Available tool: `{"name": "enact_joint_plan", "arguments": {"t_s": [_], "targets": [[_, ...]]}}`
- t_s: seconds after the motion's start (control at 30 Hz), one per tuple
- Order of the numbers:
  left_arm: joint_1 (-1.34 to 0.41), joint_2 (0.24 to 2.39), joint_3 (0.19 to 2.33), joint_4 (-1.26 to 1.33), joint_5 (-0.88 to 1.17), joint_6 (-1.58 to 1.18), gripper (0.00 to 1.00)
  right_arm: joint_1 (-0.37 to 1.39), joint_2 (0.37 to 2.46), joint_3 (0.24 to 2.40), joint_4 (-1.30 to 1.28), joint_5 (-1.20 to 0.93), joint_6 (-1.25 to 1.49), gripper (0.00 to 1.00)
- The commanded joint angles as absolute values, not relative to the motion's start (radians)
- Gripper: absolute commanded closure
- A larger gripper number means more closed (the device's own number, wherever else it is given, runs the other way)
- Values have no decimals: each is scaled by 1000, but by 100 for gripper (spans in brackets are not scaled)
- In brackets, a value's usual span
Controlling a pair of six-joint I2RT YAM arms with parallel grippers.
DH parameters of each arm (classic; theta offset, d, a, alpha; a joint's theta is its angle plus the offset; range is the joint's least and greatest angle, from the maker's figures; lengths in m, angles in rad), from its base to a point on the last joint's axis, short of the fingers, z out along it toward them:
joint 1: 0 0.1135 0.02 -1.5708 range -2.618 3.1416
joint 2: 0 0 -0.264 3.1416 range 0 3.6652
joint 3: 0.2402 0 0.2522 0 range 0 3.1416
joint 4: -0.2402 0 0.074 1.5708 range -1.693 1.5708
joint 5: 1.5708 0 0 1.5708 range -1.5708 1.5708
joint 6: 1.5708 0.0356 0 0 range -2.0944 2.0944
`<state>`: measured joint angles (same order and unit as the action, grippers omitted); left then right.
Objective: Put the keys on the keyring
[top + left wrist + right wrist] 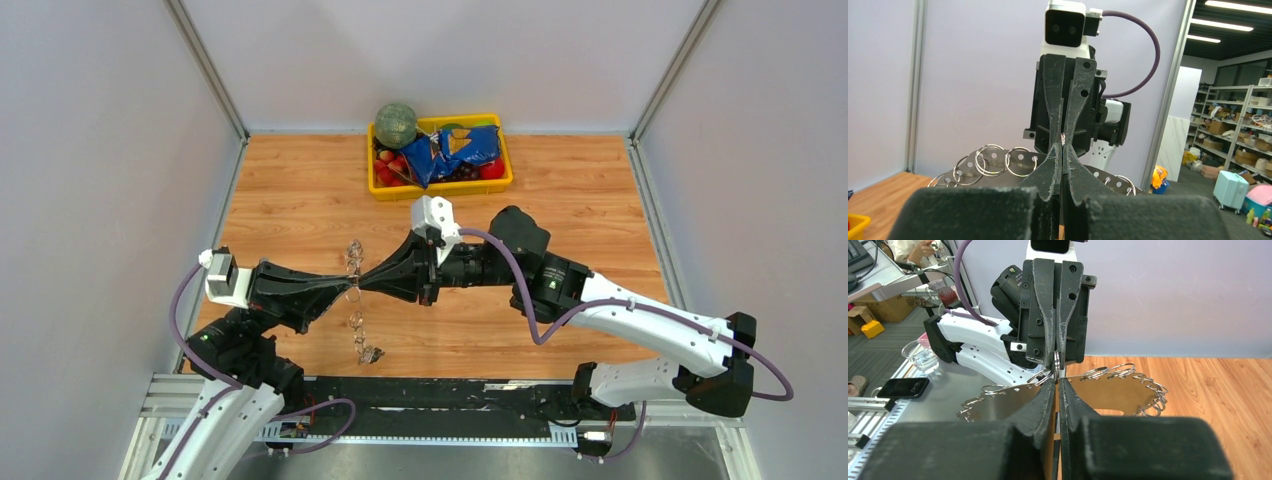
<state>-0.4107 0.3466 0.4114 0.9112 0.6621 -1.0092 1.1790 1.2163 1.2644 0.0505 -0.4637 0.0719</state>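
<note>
My left fingers (pixel 1050 169) are clamped on the keyring (pixel 1108 390), holding it up off the counter (pixel 300 200) between both arms. My right fingers (pixel 1047 400) meet them tip to tip and look pinched on one fringe ring, I judge to take over the keyring. I spot no keys. Well beyond the fingers, a yellow tray (pixel 440 190) holds a green ball (pixel 396 124), a blue bag (pixel 460 152) and red pieces (pixel 490 168).

Keyring (pixel 1118 390): thin silver plate, edge fringed with small split rings
Pose: upright, raised in the air, some rings dangling
Hold: apparently pinched between left gripper (pixel 1056 356) and right gripper (pixel 1057 383) tips
</note>
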Motion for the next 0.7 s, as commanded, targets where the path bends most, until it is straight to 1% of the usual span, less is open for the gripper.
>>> {"name": "enact_joint_plan", "arguments": {"t_s": [0.0, 0.03, 0.3, 0.37, 0.43, 0.47, 0.5, 0.53, 0.57, 0.6, 0.63, 0.67], "targets": [[-413, 338, 401, 957, 650, -1013, 100, 1194, 1226, 1312, 106, -474, 56, 96], [-412, 338, 399, 958, 649, -1013, 100, 1194, 1227, 1313, 107, -474, 55, 100], [-413, 347, 386, 942, 658, -998, 100, 1209, 1206, 1294, 112, -455, 26, 100], [-413, 346, 395, 909, 668, -986, 97, 1209, 1194, 1289, 107, -446, 25, 100], [-413, 347, 411, 863, 685, -974, 89, 1209, 1186, 1290, 87, -438, 21, 100], [-411, 347, 426, 825, 706, -969, 83, 1209, 1185, 1296, 63, -433, 21, 100], [-412, 347, 434, 804, 720, -954, 80, 1209, 1183, 1301, 47, -429, 21, 100], [-412, 347, 452, 753, 747, -945, 71, 1208, 1182, 1304, 31, -426, 20, 100], [-413, 344, 464, 723, 763, -922, 66, 1209, 1178, 1304, 21, -424, 22, 100], [-413, 344, 490, 646, 789, -905, 58, 1209, 1175, 1304, 9, -423, 23, 100], [-412, 340, 521, 601, 800, -867, 52, 1209, 1169, 1302, 4, -424, 23, 100], [-412, 338, 536, 518, 816, -844, 50, 1209, 1164, 1302, -27, -421, 21, 100]]}}
